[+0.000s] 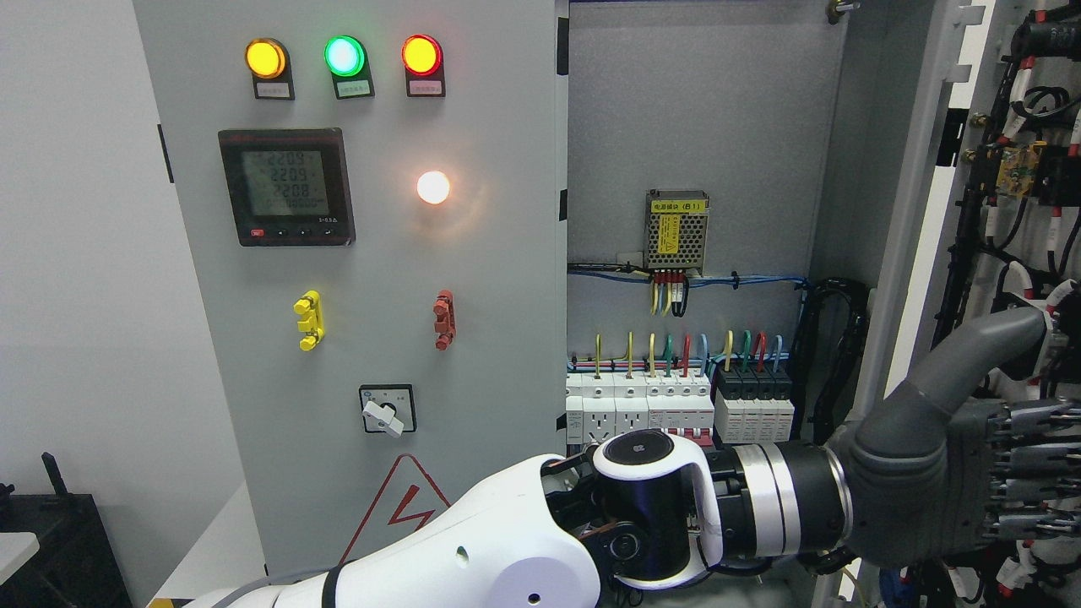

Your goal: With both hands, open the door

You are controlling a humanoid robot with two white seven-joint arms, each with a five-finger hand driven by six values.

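The grey cabinet's right door (916, 219) stands swung open to the right, with its wired inner face (1026, 169) showing. My left arm (507, 557) comes in from the lower left and reaches across the opening. My left hand (1005, 456) lies at the door's inner side, low down. Its thumb (988, 350) points up and its fingers (1034, 485) stretch straight toward the right edge of the picture, holding nothing. The fingertips are cut off by the frame. The right arm does not show.
Inside the cabinet are a row of breakers (676, 405) with coloured wires and a small power supply (677, 230). The left panel (498, 279) carries four lit lamps, a meter (285, 187) and a rotary switch (387, 410). A dark object (51, 540) sits at the lower left.
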